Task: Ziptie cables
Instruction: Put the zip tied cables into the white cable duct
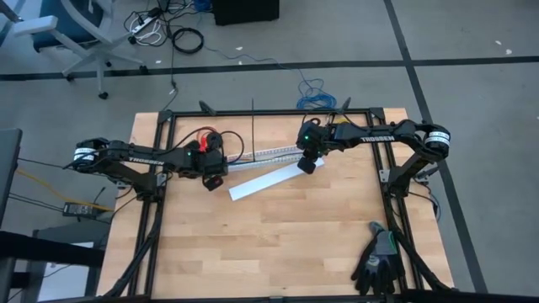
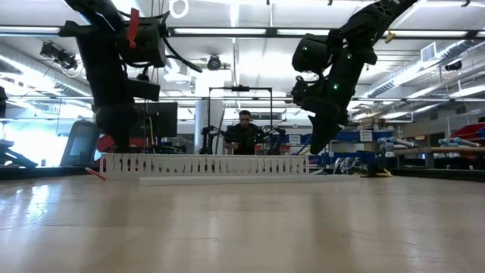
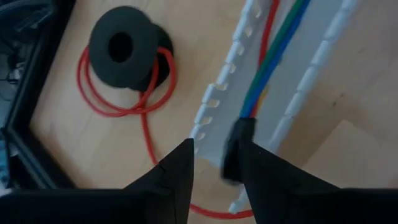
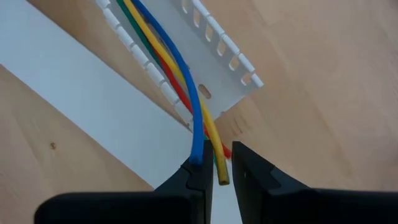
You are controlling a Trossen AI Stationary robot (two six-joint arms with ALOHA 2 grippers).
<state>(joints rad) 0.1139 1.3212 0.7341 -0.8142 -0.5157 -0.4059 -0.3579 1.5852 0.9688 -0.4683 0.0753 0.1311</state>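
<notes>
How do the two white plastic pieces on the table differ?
The slotted channel has comb-like side walls and holds the cables; the flat white strip is smooth and carries nothing. The channel lies nearly straight across the table, while the strip lies at an angle. Both are long, white and narrow.

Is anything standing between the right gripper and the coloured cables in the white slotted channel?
Nothing visible does. The right gripper already has its jaws around the ends of the multicoloured cables, where they leave the open end of the white slotted plastic channel.
</notes>
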